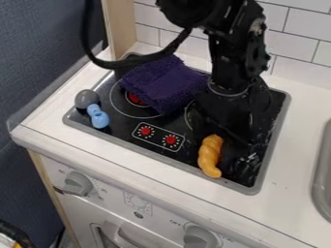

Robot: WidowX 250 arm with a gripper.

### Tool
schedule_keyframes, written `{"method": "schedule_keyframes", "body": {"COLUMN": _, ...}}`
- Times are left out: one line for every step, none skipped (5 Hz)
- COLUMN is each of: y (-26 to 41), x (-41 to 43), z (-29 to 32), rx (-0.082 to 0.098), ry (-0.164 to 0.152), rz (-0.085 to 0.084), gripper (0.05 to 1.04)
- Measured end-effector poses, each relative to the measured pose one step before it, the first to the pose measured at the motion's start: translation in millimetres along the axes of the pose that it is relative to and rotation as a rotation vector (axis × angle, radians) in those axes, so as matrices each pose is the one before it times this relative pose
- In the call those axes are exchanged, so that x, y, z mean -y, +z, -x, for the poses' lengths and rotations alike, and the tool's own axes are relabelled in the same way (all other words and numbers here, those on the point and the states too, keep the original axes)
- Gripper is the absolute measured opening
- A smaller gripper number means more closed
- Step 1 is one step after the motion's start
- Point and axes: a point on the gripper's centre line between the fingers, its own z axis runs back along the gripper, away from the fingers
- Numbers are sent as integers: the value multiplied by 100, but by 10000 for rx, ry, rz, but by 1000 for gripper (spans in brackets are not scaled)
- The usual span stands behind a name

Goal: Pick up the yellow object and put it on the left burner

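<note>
The black gripper (223, 127) hangs down over the right half of the black stove top, low and just behind the yellow object. That yellow object (209, 156), curved and croissant-like, lies near the stove's front edge, its far end close to the gripper. Dark parts against the dark surface make any contact between them impossible to judge. On the left burner (121, 109), a ring with a red centre, a folded purple cloth (163, 83) covers the back and right part.
A grey round object (86, 99) and a light blue object (98, 116) sit together at the stove's left edge. Red knob markings (157, 137) are at the front middle. A tiled wall (304, 29) stands behind, and a sink rim (321, 179) is at the right.
</note>
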Motion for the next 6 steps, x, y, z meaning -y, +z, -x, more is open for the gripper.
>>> {"method": "schedule_keyframes", "body": {"y": 69, "x": 584, "z": 57, "rx": -132, "ry": -224, "rz": 27, "gripper": 651}}
{"method": "schedule_keyframes", "body": {"y": 1987, "x": 96, "z": -794, "rx": 290, "ry": -53, "rz": -44, "gripper": 651}}
{"method": "schedule_keyframes", "body": {"y": 2130, "x": -282, "z": -355, "rx": 220, "ry": -33, "rz": 237, "gripper": 651}}
{"method": "schedule_keyframes", "body": {"y": 2531, "x": -2632, "z": -461, "rx": 557, "ry": 558, "rz": -71, "gripper": 651}}
{"method": "schedule_keyframes", "body": {"y": 1770, "x": -3075, "z": -788, "rx": 414, "ry": 350, "rz": -273, "gripper": 651}}
{"method": "schedule_keyframes", "body": {"y": 611, "x": -2485, "z": -527, "rx": 165, "ry": 391, "rz": -168, "gripper": 651}}
